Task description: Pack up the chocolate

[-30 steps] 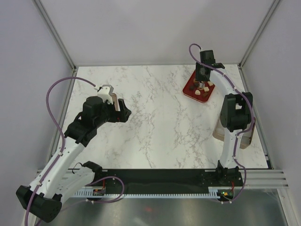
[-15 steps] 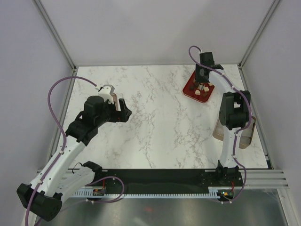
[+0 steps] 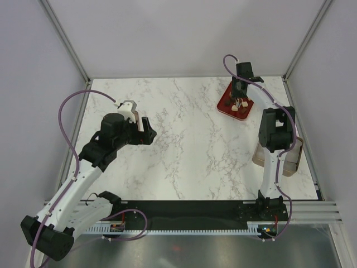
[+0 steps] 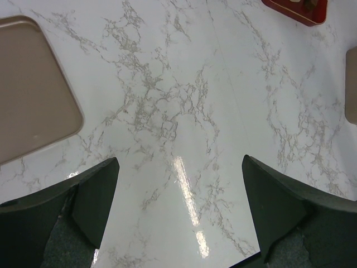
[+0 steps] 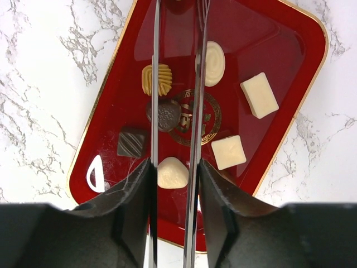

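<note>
I read no words, numbers or brand names in any view from my remote station. The only sign is a round gold emblem at the centre of the red tray, partly hidden and too fine to make out as lettering. The chocolate lying around that emblem on the tray carries ridges and embossed patterns, but no legible mark.
</note>
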Motion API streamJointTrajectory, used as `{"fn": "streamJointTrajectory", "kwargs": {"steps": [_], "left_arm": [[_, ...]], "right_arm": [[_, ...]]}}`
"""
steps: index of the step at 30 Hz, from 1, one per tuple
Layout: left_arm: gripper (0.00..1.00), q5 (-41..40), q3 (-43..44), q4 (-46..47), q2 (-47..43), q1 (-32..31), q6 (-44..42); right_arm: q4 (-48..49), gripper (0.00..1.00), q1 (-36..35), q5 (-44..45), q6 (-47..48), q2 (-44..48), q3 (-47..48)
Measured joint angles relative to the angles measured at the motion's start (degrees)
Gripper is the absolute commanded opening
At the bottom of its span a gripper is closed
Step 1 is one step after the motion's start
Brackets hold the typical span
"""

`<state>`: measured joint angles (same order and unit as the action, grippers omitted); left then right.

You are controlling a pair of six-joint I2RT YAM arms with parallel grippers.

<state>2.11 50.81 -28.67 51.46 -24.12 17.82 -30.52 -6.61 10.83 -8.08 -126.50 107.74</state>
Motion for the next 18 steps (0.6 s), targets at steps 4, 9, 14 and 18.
{"fn": "streamJointTrajectory", "kwargs": {"steps": [4, 9, 14, 18], "left_arm": [[1.0, 0.0, 0.0, 0.02, 0.17, 0.0, 0.0], [1.0, 0.0, 0.0, 0.02, 0.15, 0.0, 0.0], [1.0, 0.15, 0.0, 0.02, 0.13, 0.0, 0.0], [1.0, 1.01, 0.0, 0.02, 0.11, 0.0, 0.0]], "right_arm": [[0.09, 0.35, 0.07, -0.04, 0.0, 0.0, 0.0], [0.13, 0.31, 0.09, -0.2, 0.02, 0.42, -0.52], [-0.81, 0.29, 0.09, -0.22, 0.04, 3.61, -3.19], [-1.75, 0.28, 0.09, -0.26, 0.07, 7.08, -4.7]]}}
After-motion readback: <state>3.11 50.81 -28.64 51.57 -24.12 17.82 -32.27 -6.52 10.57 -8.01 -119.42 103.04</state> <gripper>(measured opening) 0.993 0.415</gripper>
